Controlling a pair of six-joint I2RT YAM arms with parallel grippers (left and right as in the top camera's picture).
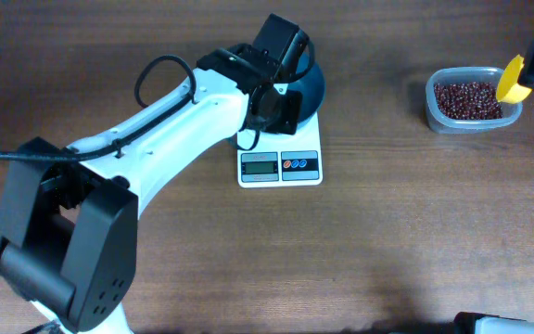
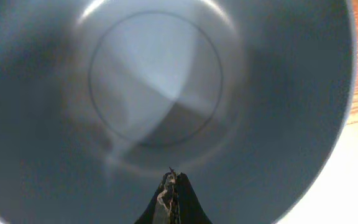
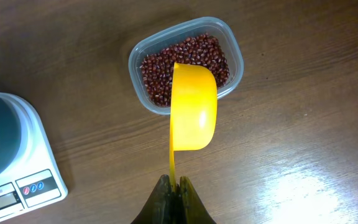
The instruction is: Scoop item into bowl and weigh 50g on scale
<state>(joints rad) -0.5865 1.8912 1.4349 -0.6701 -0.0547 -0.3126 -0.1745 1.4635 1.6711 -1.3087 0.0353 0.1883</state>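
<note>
Deep round blue plastic bowl (image 1: 310, 85): stands on the small white square kitchen scale (image 1: 281, 167), mid-table (image 1: 415, 232).
Left gripper (image 2: 173, 183): fingers pressed together with no gap, low inside the bowl; cannot tell whether they pinch its wall.
Small dark red-brown beans (image 3: 185, 62): in the clear rectangular plastic tub (image 3: 232, 43), well apart from the scale.
Right gripper (image 3: 173, 186): closed on the handle of the yellow plastic scoop (image 3: 193, 109), which is held over the tub's near rim.
</note>
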